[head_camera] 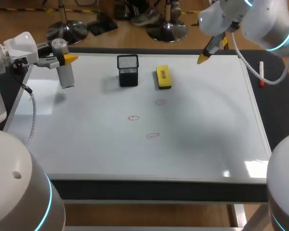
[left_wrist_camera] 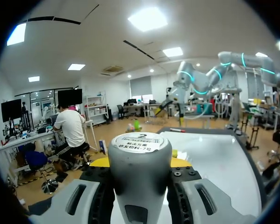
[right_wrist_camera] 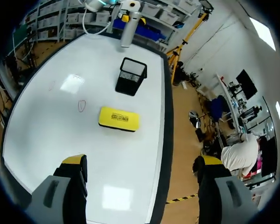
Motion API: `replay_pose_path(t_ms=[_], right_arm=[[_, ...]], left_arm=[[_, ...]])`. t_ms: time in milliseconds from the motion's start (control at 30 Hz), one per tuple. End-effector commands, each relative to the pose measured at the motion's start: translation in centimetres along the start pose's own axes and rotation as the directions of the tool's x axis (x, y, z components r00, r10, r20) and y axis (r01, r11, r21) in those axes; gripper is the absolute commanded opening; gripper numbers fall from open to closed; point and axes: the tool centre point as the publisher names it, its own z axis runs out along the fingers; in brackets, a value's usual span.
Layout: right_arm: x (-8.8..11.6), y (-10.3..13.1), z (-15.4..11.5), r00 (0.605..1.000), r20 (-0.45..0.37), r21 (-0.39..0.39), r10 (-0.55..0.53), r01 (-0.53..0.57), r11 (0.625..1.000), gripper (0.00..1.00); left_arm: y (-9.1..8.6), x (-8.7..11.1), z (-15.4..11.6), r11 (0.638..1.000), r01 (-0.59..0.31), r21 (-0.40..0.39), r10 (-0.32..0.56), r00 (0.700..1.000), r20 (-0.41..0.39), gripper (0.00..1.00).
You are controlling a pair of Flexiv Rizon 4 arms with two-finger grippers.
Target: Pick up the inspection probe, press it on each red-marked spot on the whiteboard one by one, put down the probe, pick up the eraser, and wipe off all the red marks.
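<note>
left gripper [head_camera: 67, 59]: clamped on the inspection probe [head_camera: 65, 74] near its top end, with a yellow tip on either side of it in the wrist view

probe: hanging upright with its long axis pretty much vertical, over the far left corner of the whiteboard [head_camera: 86, 144]. Its shadow sits apart from it on the board, so I'd guess it's lifted clear and not touching.

red spots: three small ovals around the middle of the board, the far mark [head_camera: 161, 102], middle mark [head_camera: 133, 117] and near mark [head_camera: 153, 135]

the bit that matters: all three lie to the right of the probe and closer to the robot. My guess is the next move is the open right gripper coming in leftward and closing, with the probe held still.

right gripper [right_wrist_camera: 141, 161]: fingers spread wide with nothing in them, up over the far right corner

eraser [head_camera: 163, 77]: flat on the board just right of the black mesh holder [head_camera: 128, 70], ahead of the right gripper. The right arm looks nearer to it.

progress: no pressing done yet by the look of it.
</note>
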Motion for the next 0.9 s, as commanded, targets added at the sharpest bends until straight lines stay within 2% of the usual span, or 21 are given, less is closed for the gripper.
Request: replay_pose_path(t_ms=[33,167,233,267,900], right_arm=[[-0.65,0.62,0.38,0.711,-0.633,0.276,-0.308,0.578,0.768,1.0],[-0.56,0.96,0.45,0.667,-0.651,0.234,-0.364,0.632,0.739,1.0],[-0.85,0.81,0.62,0.706,-0.609,0.255,-0.361,0.605,0.754,1.0],[-1.04,0.64,0.49,0.736,-0.593,0.246,-0.328,0.553,0.796,1.0],[-1.04,0.64,0.49,0.736,-0.593,0.246,-0.328,0.553,0.796,1.0]], left_arm=[[0.0,-0.01,0.01,1.0,-0.001,0.003,0.001,1.0,0.001,0.0],[0.0,-0.01,0.01,1.0,-0.001,0.003,0.001,1.0,0.001,0.0],[0.0,-0.01,0.01,1.0,-0.001,0.003,0.001,1.0,0.001,0.0],[0.0,-0.01,0.01,1.0,-0.001,0.003,0.001,1.0,0.001,0.0],[0.0,-0.01,0.01,1.0,-0.001,0.003,0.001,1.0,0.001,0.0]])
